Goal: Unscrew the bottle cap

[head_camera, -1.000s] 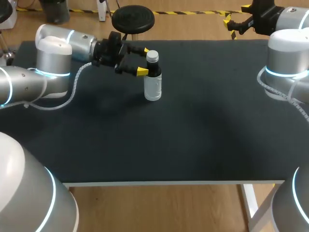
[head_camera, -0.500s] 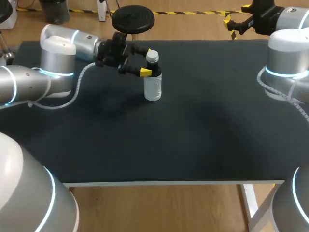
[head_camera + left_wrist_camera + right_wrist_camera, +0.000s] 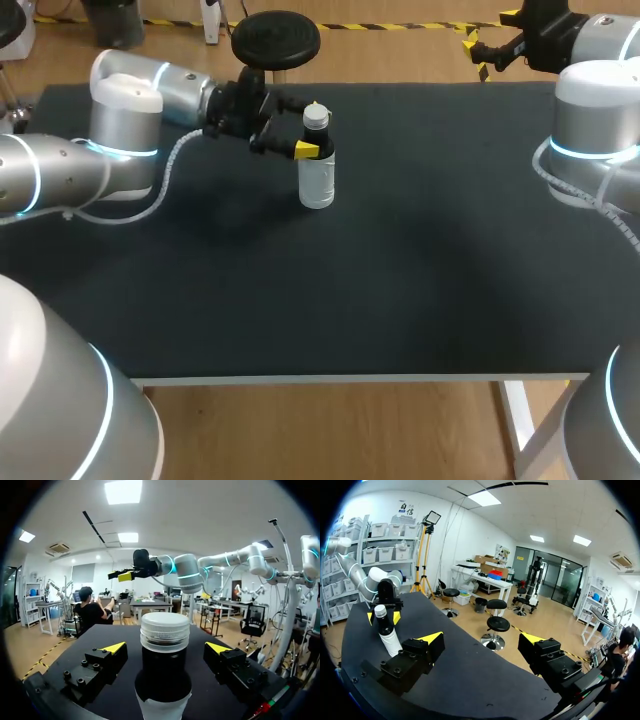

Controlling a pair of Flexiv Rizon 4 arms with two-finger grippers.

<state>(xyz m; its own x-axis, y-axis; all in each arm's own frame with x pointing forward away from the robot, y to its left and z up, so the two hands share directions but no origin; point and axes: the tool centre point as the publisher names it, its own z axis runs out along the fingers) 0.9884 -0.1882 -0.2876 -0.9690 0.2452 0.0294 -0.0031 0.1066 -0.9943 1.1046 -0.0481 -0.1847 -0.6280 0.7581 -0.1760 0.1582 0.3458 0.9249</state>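
The biggest thing is the black table, which fills most of the head view. The left arm is big and silver. It comes in from the left side and lies low over the back part of the table. The right arm is silver too, and it stands up at the right side, near the far corner. The bottle stands straight up on the table, in the back part and a bit to the left of the middle. Its lower half is white and its neck is dark. The left gripper is at the bottle's neck, with one finger on each side. In the left wrist view there is a gap between each finger and the neck, so the fingers are spread apart and do not touch the bottle. The right gripper is up over the far right corner of the table, well apart from the bottle. Its fingers are spread wide too and there is nothing between them. In the right wrist view the bottle is small and far off across the table, ahead of that gripper and to one side. The cap is pale and round with little ridges around it. It sits on top of the bottle, just above the yellow tips of the left gripper.
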